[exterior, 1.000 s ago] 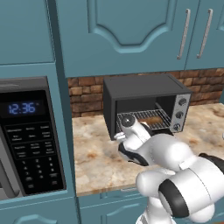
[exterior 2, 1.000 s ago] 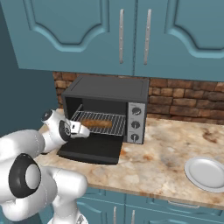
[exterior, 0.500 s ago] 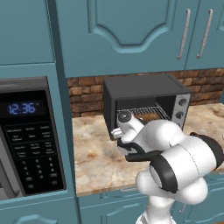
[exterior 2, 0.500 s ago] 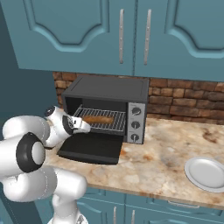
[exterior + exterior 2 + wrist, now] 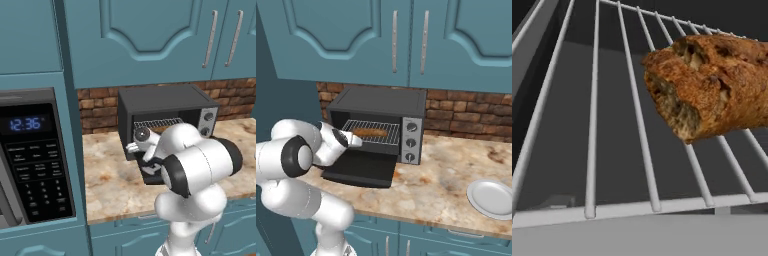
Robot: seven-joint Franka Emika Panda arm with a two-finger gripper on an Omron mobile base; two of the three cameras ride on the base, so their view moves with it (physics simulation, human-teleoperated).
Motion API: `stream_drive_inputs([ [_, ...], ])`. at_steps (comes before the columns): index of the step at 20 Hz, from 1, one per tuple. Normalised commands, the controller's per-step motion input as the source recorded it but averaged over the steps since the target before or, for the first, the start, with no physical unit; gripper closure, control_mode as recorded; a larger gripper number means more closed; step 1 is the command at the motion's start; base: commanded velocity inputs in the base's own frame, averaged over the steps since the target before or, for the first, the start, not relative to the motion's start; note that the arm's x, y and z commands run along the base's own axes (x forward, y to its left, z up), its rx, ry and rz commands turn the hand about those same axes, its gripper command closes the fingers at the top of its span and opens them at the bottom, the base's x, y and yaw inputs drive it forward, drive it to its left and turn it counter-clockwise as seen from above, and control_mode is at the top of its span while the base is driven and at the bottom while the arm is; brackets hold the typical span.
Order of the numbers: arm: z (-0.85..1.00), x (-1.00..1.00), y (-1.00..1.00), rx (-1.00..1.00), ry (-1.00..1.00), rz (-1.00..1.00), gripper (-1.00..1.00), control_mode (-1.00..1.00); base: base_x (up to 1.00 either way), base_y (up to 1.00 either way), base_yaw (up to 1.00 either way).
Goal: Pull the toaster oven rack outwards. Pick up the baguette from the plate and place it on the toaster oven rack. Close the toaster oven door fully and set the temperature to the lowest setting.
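Note:
The dark grey toaster oven (image 5: 381, 102) stands on the counter with its door (image 5: 361, 168) folded down flat. The silver wire rack (image 5: 387, 136) sits in the cavity, and the golden-brown baguette (image 5: 370, 132) lies on it. In the hand view the baguette (image 5: 712, 85) rests across the rack wires (image 5: 637, 125), close ahead and up to the right, with nothing gripping it. My gripper (image 5: 355, 141) hovers open at the rack's left front, just left of the loaf. In the left base view my arm covers most of the oven (image 5: 165, 102) mouth.
Three round knobs (image 5: 411, 142) line the oven's silver right panel. A bare white plate (image 5: 491, 197) sits on the counter at the right. A black microwave (image 5: 30, 155) stands at the left. Blue cabinets (image 5: 406, 40) hang above, with a brick wall (image 5: 466, 117) behind.
The baguette still lies on the rack. My hand has barely moved, and the elbow has risen.

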Motion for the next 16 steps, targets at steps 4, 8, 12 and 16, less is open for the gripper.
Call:
stream_drive_inputs([
  [4,-0.1,0.29,-0.07,0.0,-0.22,0.0,-1.0,-1.0,0.0,0.0,0.0],
  [8,-0.03,0.2,-0.02,0.02,-0.2,0.0,-1.0,-1.0,0.0,0.0,0.0],
  [12,0.0,-0.23,-0.16,0.12,0.0,0.0,-1.0,-1.0,0.0,0.0,0.0],
  [16,0.0,-0.67,-0.02,0.12,0.0,-0.04,-1.0,-1.0,0.0,0.0,0.0],
])
